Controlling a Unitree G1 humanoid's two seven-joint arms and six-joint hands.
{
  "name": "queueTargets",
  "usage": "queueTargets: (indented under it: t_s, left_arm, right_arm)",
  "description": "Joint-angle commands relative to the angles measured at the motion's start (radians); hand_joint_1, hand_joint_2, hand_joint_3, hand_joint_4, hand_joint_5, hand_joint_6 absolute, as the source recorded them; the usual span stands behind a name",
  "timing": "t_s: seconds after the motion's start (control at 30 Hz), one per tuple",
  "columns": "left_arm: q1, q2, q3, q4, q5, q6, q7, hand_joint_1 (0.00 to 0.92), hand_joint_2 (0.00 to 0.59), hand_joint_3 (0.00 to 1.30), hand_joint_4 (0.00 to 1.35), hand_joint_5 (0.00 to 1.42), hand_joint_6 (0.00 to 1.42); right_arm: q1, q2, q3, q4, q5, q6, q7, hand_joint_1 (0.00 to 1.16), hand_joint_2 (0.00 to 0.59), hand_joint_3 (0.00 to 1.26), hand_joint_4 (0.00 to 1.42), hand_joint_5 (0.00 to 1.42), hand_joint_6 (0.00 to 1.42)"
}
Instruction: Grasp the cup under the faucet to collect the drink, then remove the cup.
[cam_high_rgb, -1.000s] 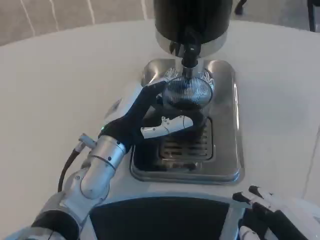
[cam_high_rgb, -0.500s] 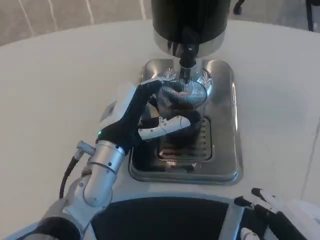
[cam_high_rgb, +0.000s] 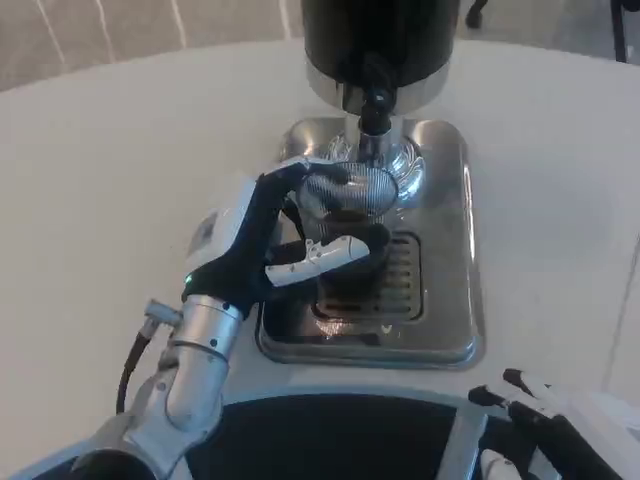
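Under the faucet (cam_high_rgb: 374, 108), left robot hand (cam_high_rgb: 268, 235) grips the upright cup (cam_high_rgb: 347, 215) from its left side; right robot hand (cam_high_rgb: 535, 425) idles far off, open and empty.

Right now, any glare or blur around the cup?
Head view: the steel tray throws bright reflections around the faucet; the clear cup in the left hand reads soft, its wall hard to trace; the right hand is cut off at the frame's bottom.

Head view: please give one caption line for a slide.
Left hand holds the cup above the drip tray, below the faucet.
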Motion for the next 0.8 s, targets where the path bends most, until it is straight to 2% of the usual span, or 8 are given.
queueTargets:
  t_s: [0.03,0.37,0.8]
  left_arm:
    - [0.021,0.02,0.015,-0.002,-0.005,-0.023,0.006,0.514,0.144,1.0,1.14,1.42,1.42]
    - [0.055,0.077,0.043,-0.041,-0.016,-0.105,-0.011,0.519,0.11,1.01,1.18,1.42,1.42]
    - [0.125,0.156,0.108,-0.113,-0.044,-0.211,-0.059,0.525,0.091,1.0,1.18,1.42,1.42]
  right_arm:
    - [-0.006,0.005,0.002,0.009,-0.011,0.007,0.015,0.1,0.586,0.16,0.0,0.0,0.0]
    - [-0.056,0.014,0.002,0.011,-0.031,0.018,0.03,0.08,0.586,0.14,0.0,0.0,0.0]
    - [-0.123,0.015,-0.014,0.034,-0.03,0.019,0.01,0.03,0.581,0.09,0.0,0.0,0.0]
